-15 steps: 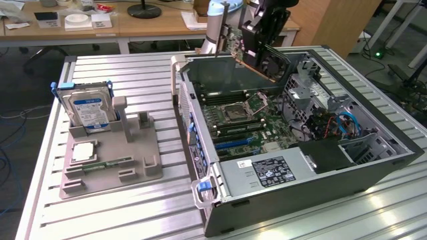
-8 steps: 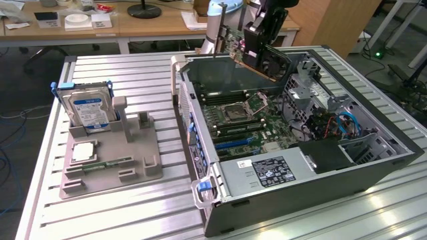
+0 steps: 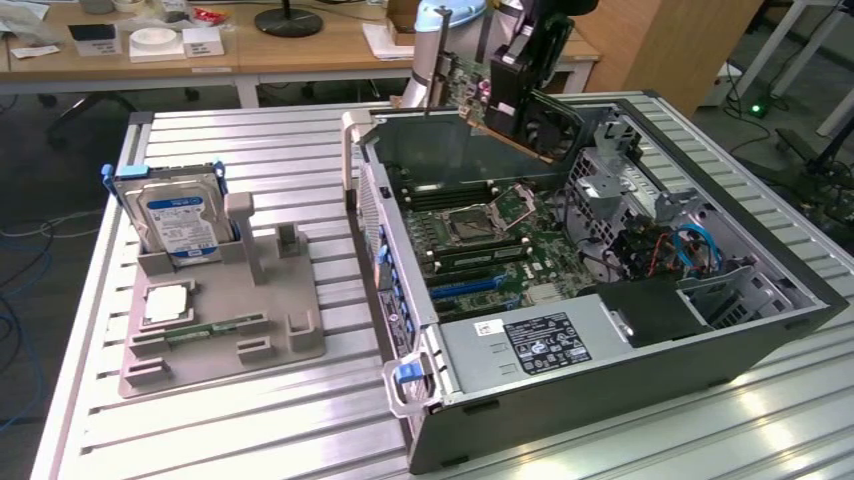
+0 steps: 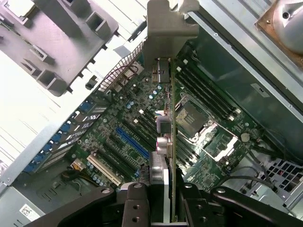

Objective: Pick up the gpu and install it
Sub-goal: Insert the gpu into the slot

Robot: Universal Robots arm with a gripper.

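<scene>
a: our claw (image 3: pixel 518 72) is clenched on the gpu (image 3: pixel 470 97), which hangs on edge above the open case (image 3: pixel 641 392), near its far edge in the exterior view.
b: we'd judge it light, stiff and fragile, best gripped by the bare board edge.

The gpu (image 3: pixel 475 100) is a thin green circuit card with a pale metal bracket strip (image 3: pixel 430 55) on one end. The gripper (image 4: pixel 166 203) pinches it and holds it in the air over the far end of the open computer case (image 3: pixel 747 330). It stands on edge with the bracket end towards the exterior view's left, and hangs clear above the motherboard (image 4: pixel 128 123).
</scene>
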